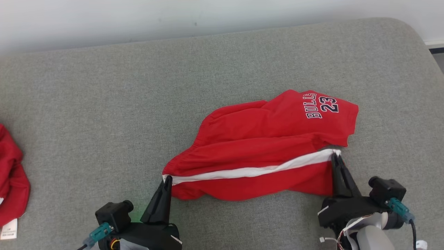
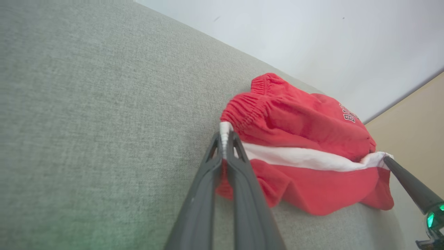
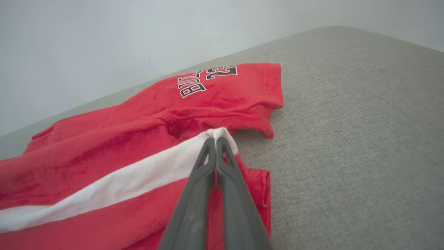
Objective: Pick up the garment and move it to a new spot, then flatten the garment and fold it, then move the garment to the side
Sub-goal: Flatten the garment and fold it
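The garment [image 1: 263, 142] is a pair of red shorts with a white side stripe and "BULLS 23" lettering, lying crumpled on the grey surface. My left gripper [image 1: 168, 178] is shut on the waistband end of the white stripe, and the left wrist view shows its fingertips [image 2: 225, 133] pinching that white edge of the garment [image 2: 295, 139]. At the stripe's other end, by the leg hem, my right gripper [image 1: 335, 156] is shut on the cloth. In the right wrist view its closed tips [image 3: 215, 140] clamp the white stripe of the garment [image 3: 145, 132].
A second red cloth [image 1: 10, 177] with a white tag lies at the left edge of the grey padded surface [image 1: 104, 104]. A pale wall runs along the far edge. The surface's rounded corner [image 1: 412, 34] is at the far right.
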Controlling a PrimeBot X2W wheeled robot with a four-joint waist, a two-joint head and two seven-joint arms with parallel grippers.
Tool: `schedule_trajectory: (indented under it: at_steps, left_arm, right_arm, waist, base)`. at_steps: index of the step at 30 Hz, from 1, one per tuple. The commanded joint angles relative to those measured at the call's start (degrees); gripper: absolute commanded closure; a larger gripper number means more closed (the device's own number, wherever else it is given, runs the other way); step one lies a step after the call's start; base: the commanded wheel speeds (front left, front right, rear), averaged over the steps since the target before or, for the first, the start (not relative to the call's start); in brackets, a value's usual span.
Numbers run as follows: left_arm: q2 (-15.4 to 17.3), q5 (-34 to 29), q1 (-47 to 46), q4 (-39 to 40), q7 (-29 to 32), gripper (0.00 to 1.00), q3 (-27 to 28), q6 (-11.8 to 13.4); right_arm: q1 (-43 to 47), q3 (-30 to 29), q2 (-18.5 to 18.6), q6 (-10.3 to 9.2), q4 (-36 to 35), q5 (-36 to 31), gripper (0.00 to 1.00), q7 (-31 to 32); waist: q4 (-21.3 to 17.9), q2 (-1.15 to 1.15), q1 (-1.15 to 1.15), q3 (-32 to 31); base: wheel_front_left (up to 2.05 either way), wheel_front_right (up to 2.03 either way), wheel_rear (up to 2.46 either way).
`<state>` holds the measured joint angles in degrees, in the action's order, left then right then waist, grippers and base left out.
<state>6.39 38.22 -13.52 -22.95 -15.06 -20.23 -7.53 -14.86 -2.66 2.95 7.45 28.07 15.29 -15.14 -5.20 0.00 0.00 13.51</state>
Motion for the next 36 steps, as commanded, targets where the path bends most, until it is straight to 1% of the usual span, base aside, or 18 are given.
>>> schedule_trajectory:
  at_steps: [1, 5, 8, 9, 10, 13, 16, 19, 20, 22, 25, 29, 33, 36]
  left_arm:
    - [0.3, -0.3, -0.6, 0.2, -0.2, 1.0, 0.4, 0.1]
    - [1.2, -1.1, -1.7, 2.3, -0.2, 1.0, 2.4, 0.1]
    - [3.5, -1.9, -4.0, 5.1, -0.2, 1.0, 3.8, 0.1]
    - [6.3, -2.4, -6.1, 6.5, -0.2, 1.0, 4.0, 0.1]
    - [7.8, -2.2, -7.5, 6.8, -0.2, 1.0, 3.5, 0.1]
    - [13.2, -1.6, -13.0, 7.6, -0.1, 1.0, 1.0, 0.1]
    - [18.6, 0.0, -18.9, 8.5, 2.2, 1.0, -1.1, 0.1]
    - [22.9, 1.5, -25.1, 10.0, 5.5, 1.0, -1.9, 0.1]
    - [23.7, 2.1, -26.7, 10.1, 6.7, 1.0, -1.7, 0.1]
    - [25.5, 1.3, -30.4, 10.7, 8.6, 1.0, -1.1, 0.2]
    - [26.5, 1.2, -34.6, 11.3, 11.4, 1.0, -0.7, 0.8]
    - [27.4, 0.3, -38.4, 11.2, 15.4, 1.0, -1.4, 1.6]
    - [26.7, 1.6, -40.6, 10.5, 19.2, 1.0, -1.7, 2.7]
    - [25.3, 2.7, -42.4, 8.9, 21.7, 1.0, -2.5, 2.8]
  right_arm:
    - [-0.3, -0.1, -0.1, 0.08, -1.1, 0.3, 1.0, 0.0]
    - [-0.7, 0.2, -0.1, 0.08, -5.6, 2.1, 1.0, 0.0]
    - [-2.0, 1.0, -0.1, 0.08, -10.3, 4.0, 1.0, 0.0]
    - [-3.3, 1.4, 0.2, 0.07, -13.5, 4.7, 1.0, 0.0]
    - [-4.1, 1.5, 0.7, 0.08, -15.1, 5.1, 1.0, 0.0]
    - [-7.3, 2.5, 2.7, 0.07, -18.7, 6.3, 1.0, 0.0]
    - [-11.3, 3.7, 4.8, 0.06, -21.0, 7.6, 1.0, 0.0]
    - [-15.4, 4.8, 6.4, -0.02, -22.0, 8.8, 1.0, 0.0]
    - [-16.8, 5.3, 6.9, -0.02, -22.1, 9.0, 1.0, 0.0]
    - [-19.6, 6.2, 8.2, -0.03, -22.5, 9.2, 1.0, 0.0]
    - [-23.1, 7.3, 9.8, -0.04, -22.2, 9.6, 1.0, 0.0]
    - [-27.3, 8.9, 12.1, -0.05, -20.1, 9.7, 1.0, 0.1]
    - [-32.5, 9.9, 13.6, -0.06, -16.7, 10.3, 1.0, 1.4]
    - [-37.1, 11.3, 14.4, -0.06, -13.5, 9.9, 1.0, 2.7]
  waist:
    - [-0.1, 0.0, 0.0, -0.1]
    - [-0.2, 0.0, 0.0, -1.2]
    - [-0.3, 0.0, 0.0, -3.2]
    - [-0.3, 0.0, 0.0, -4.8]
    - [-0.2, 0.0, 0.0, -5.7]
    - [0.1, 0.0, 0.0, -8.8]
    - [0.5, 0.0, 0.0, -11.6]
    - [0.9, 0.0, 0.0, -13.7]
    - [1.1, 0.0, 0.0, -14.1]
    - [1.6, 0.0, 0.0, -14.7]
    - [2.7, 0.0, 0.0, -14.7]
    - [3.9, 0.0, 0.0, -12.9]
    - [5.0, 0.0, 0.0, -7.2]
    - [5.5, 0.0, 0.0, -1.3]
  base:
    - [0.0, 0.0, 0.0]
    - [0.0, 0.0, 0.0]
    - [0.0, 0.0, 0.0]
    - [0.0, 0.0, 0.0]
    - [0.0, 0.0, 0.0]
    - [0.0, 0.0, 0.0]
    - [0.0, 0.0, 0.0]
    - [0.0, 0.0, 0.0]
    - [0.0, 0.0, 0.0]
    - [0.0, 0.0, 0.0]
    - [0.0, 0.0, 0.0]
    - [0.0, 0.0, 0.0]
    - [0.0, 0.0, 0.0]
    - [0.0, 0.0, 0.0]
